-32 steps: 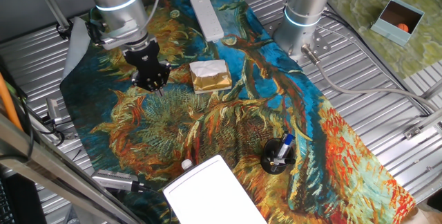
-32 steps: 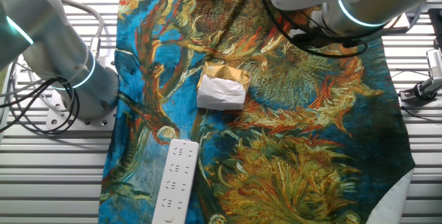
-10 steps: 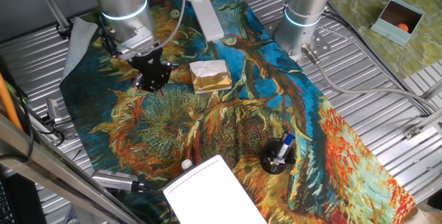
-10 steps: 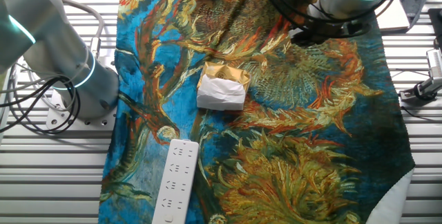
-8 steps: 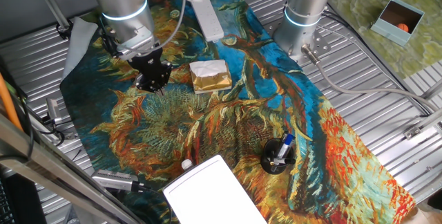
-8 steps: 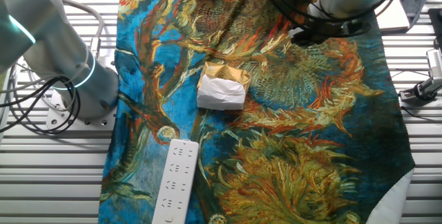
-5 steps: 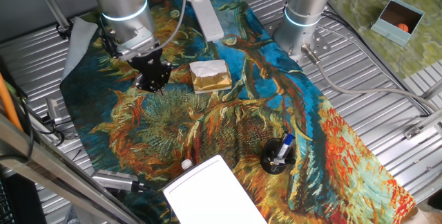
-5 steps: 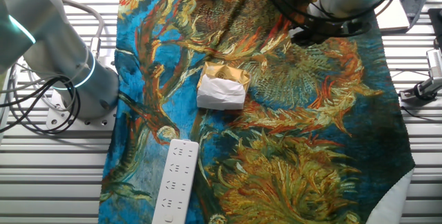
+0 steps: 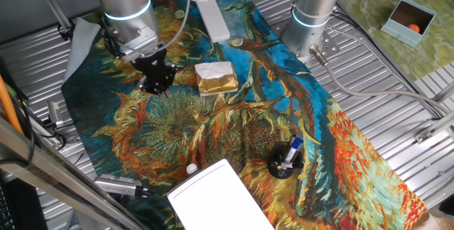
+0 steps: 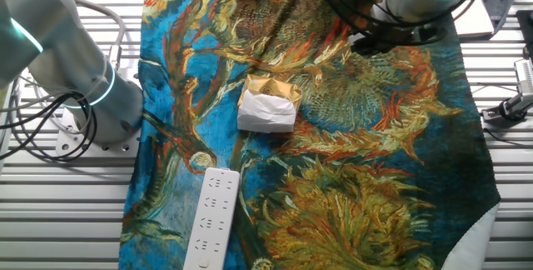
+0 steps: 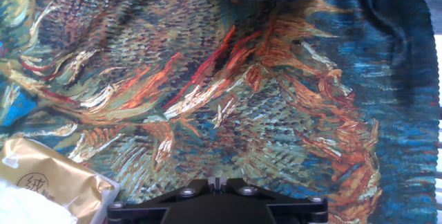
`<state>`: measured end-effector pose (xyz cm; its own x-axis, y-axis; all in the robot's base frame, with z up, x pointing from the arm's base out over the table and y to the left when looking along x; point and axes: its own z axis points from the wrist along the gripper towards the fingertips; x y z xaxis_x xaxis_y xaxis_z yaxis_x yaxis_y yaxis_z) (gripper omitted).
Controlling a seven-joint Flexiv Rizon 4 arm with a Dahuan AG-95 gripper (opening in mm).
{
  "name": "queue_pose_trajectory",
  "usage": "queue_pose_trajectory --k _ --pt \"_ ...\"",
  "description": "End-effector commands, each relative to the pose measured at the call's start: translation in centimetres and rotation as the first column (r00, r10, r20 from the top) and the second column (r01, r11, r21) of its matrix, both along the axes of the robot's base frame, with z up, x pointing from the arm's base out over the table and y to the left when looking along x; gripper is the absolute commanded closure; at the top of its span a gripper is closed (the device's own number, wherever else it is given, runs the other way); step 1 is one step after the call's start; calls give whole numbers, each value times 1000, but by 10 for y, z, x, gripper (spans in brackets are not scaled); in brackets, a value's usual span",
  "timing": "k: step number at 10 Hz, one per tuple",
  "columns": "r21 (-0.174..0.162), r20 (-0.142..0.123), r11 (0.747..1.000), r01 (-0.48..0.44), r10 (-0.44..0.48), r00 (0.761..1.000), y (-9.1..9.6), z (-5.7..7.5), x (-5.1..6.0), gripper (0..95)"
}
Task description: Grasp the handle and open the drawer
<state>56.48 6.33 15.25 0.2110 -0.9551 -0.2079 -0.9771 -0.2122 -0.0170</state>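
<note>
A painted cloth (image 9: 234,116) covers the table (image 9: 383,88); the arm (image 9: 128,10) stands over its far left part in one fixed view; the drawer (image 9: 220,198) sits at the near edge of the cloth as a plain white box, well apart from the arm. A long white bar (image 9: 213,15) lies at the far end of the cloth. A gold-and-white block (image 9: 216,78) rests near the middle, just beside the gripper (image 9: 157,86). A black pen holder (image 9: 286,160) stands upright to the right of the drawer. The gripper points down over the cloth, holding nothing; its jaws are closed. The handle (image 9: 191,168) shows as a small white knob at the middle of the drawer's far side, untouched.
</note>
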Motion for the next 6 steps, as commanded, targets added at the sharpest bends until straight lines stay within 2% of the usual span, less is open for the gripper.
queue_pose_trajectory --k 1,4,6 --pt "15 -8 999 -34 35 999 9 -5 8 950" --pt "46 -16 996 -78 79 997 31 -12 22 950" --pt "57 -30 995 -81 83 996 46 -13 28 950"
